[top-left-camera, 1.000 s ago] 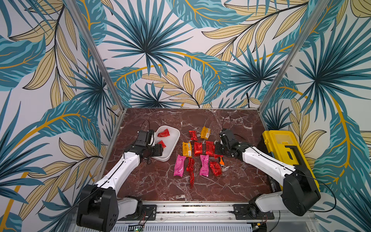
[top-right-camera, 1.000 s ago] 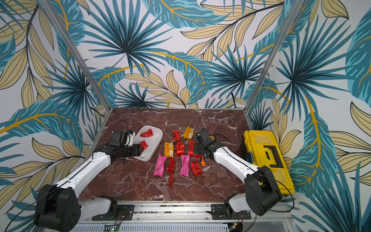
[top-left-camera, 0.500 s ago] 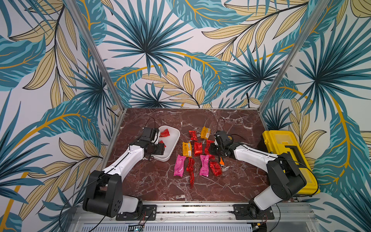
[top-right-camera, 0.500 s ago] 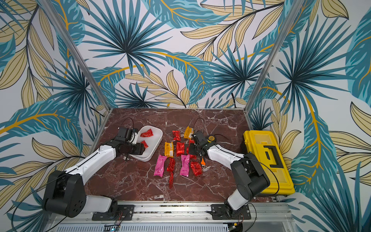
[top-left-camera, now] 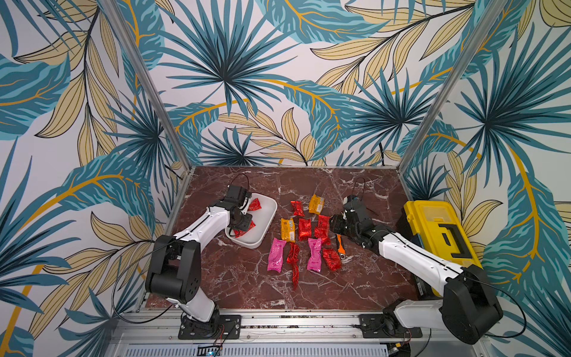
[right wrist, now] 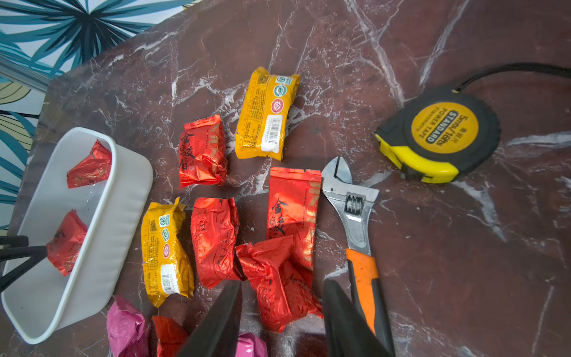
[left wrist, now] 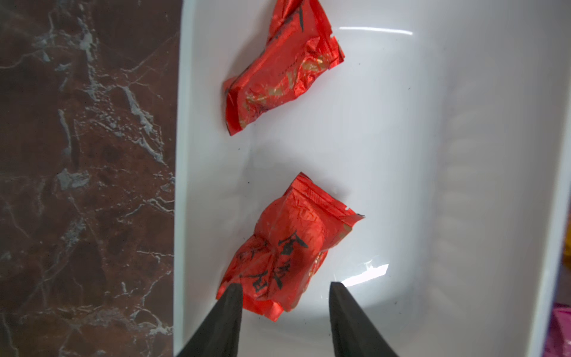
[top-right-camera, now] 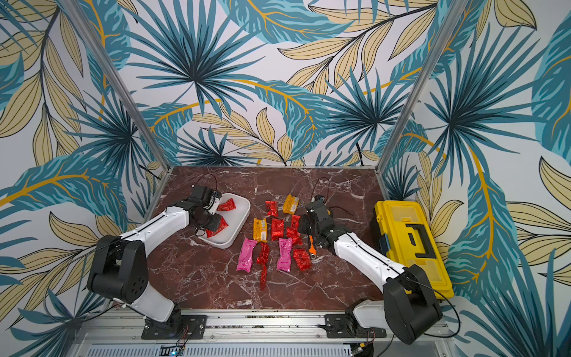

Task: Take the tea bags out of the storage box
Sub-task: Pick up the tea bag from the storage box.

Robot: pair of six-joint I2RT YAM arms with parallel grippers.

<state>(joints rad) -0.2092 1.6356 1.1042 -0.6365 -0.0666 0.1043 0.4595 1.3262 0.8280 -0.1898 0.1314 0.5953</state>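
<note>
The left pincer [left wrist: 284,292] is seen with its jaws apart, down inside the storage box [left wrist: 432,148]. A red tea bag [left wrist: 287,244] is found right in front of it, and the bag's near end is placed between the two black tips. One tip seems to be touching the bag's edge, but the shine makes that hard to tell. The bag's long side is pointed away from the pincer, a little slanted, so the jaws are set across its narrow width. It is reached far more easily by the left arm. The bag is puffy, crinkled and shiny, with black writing on it. A second red bag [left wrist: 278,71] is seen further along the box floor. The right pincer [right wrist: 282,286] is held open too, over a crumpled red bag [right wrist: 272,265] that is lying on the table [right wrist: 463,247] beside the other bags.
</note>
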